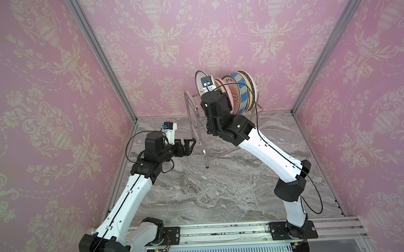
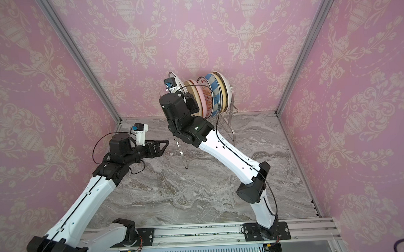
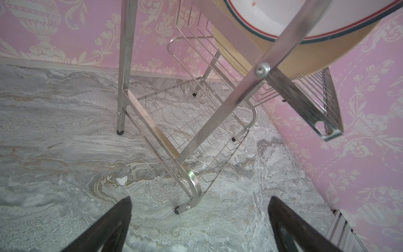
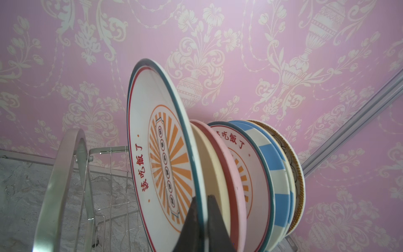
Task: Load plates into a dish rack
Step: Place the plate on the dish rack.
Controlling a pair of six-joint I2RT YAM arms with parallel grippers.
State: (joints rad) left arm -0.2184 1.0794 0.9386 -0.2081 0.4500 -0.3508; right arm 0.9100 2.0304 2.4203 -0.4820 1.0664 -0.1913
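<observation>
marble tabletop, sunburst plate — standing on edge

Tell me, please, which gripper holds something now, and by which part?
The right gripper pinches the raised sunburst plate by its rim. The left gripper is open, holding nothing.

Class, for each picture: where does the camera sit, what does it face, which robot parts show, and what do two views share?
Both top views: overhead, looking down on the table, dish rack, left arm and right arm.
Left wrist: on the left arm, facing the rack low down; the open left pincer shows.
Right wrist: on the right arm, facing the racked plates; the right pincer is shut on the raised sunburst plate.
Shared: all show the rack.
</observation>
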